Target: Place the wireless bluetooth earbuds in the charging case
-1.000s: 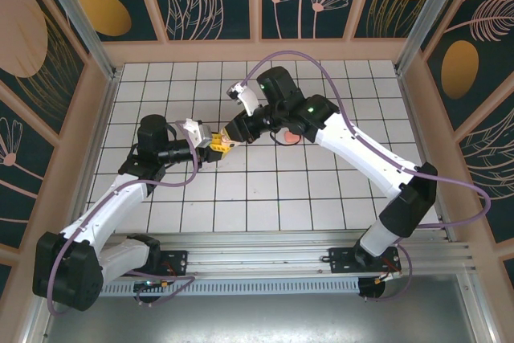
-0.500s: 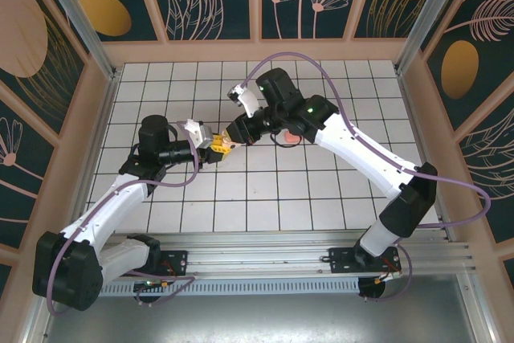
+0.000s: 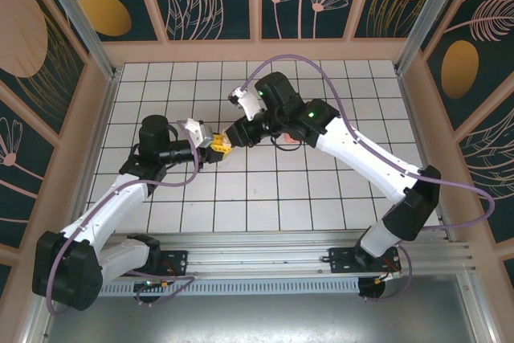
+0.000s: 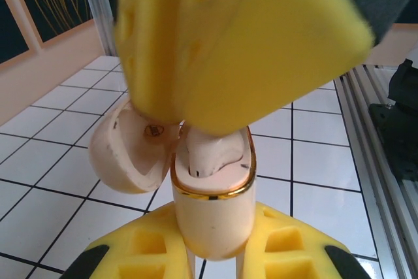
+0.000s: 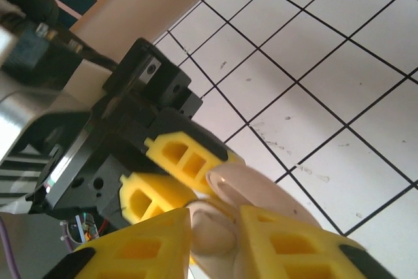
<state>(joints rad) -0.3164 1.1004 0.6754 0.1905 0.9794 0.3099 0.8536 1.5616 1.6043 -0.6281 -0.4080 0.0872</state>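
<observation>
My left gripper [image 3: 218, 145] is shut on the cream charging case [image 4: 212, 210], holding it above the tiled floor. The case has a gold rim, and its lid [image 4: 127, 151] hangs open to the left. A cream earbud [image 4: 209, 155] sits in the case's well. My right gripper [image 3: 231, 139] meets the case from the far side. Its yellow fingers [image 5: 150, 249] stand slightly apart on either side of the earbud [image 5: 212, 236], so this gripper is open. One right finger [image 4: 241, 37] looms over the case in the left wrist view. The left gripper's fingers [image 5: 186, 155] show behind the lid [image 5: 261, 191].
A salmon-pink object [image 3: 288, 141] peeks out from under the right forearm on the white tiled floor [image 3: 241, 190]. Wooden walls [image 3: 257, 50] with patterned panels enclose the floor. The arm rail [image 3: 257, 259] runs along the near edge.
The right gripper's fingers have parted a little around the earbud, and the right wrist has shifted slightly right. The left arm holds the case still.
</observation>
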